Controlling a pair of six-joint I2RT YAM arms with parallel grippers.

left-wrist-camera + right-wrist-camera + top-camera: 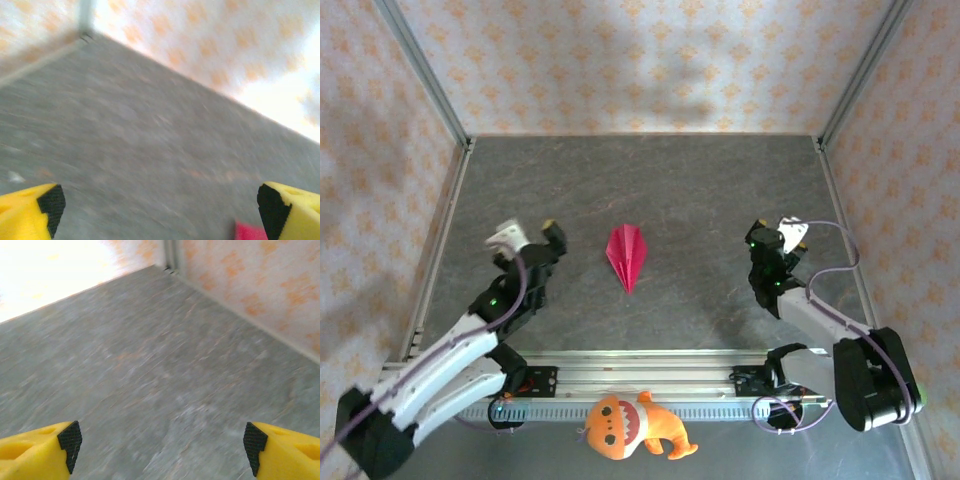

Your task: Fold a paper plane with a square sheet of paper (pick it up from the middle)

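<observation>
The square sheet of paper lies folded as a slim magenta-pink paper plane (627, 255) in the middle of the grey table, its point toward the near edge. My left gripper (528, 236) hovers to its left, open and holding nothing. In the left wrist view the yellow fingers (30, 215) stand wide apart around the left gripper (160, 212), and a pink corner of the paper plane (249, 233) peeks in at the bottom right. My right gripper (782, 233) is off to the plane's right, also open. Only bare table lies in the right gripper (160, 445) between its fingers (287, 452).
An orange plush toy (632, 426) lies in front of the rail at the near edge, between the arm bases. Patterned walls and metal posts (420, 70) enclose the grey table (650, 180) on three sides.
</observation>
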